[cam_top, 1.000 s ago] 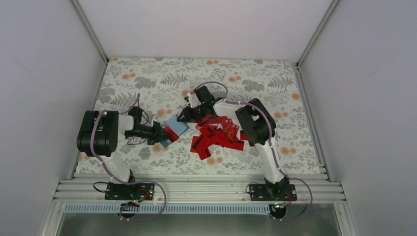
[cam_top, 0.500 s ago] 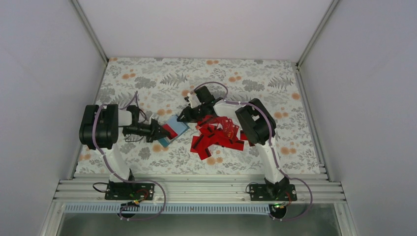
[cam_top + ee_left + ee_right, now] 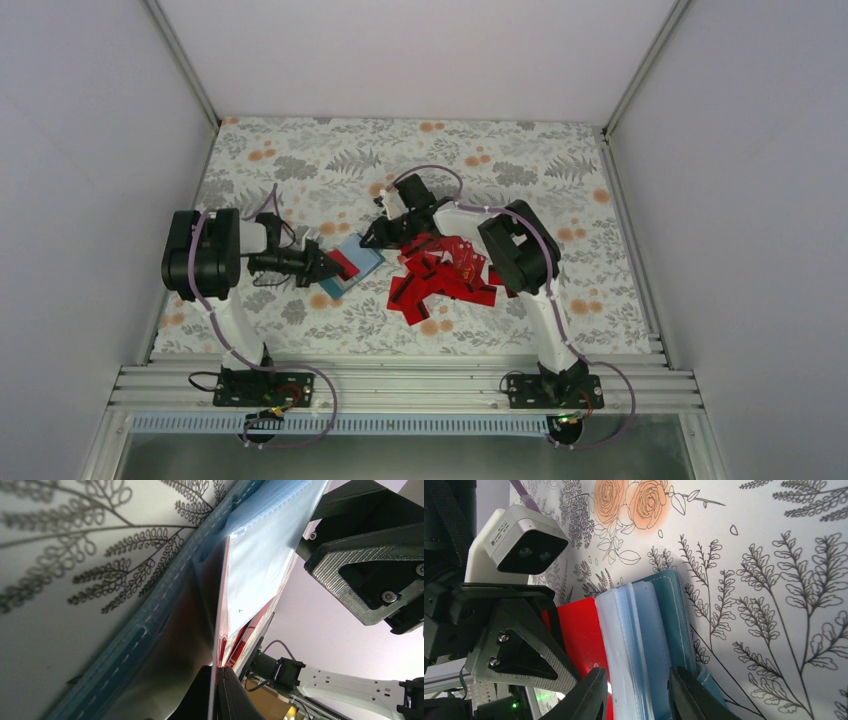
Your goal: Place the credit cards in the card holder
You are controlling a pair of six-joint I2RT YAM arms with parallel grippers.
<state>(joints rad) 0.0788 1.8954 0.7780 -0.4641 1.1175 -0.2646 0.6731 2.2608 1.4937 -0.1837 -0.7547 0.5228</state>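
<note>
Left arm has shifted slightly, right arm unmoved | step: seating a card in a slot | left jaws pinch one red credit card [image 3: 221, 639], its far end inside the card holder [image 3: 659, 625] | right jaws clamp the holder's sleeves | loose credit cards [image 3: 442, 280] just beside right jaws | next: push straight in, then release

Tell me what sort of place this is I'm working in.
Probably a purpose-built robot test booth, not a home or shop: plain white walls close in three sides, aluminium rails carry both arm bases, and a floral cloth serves as the work surface.
</note>
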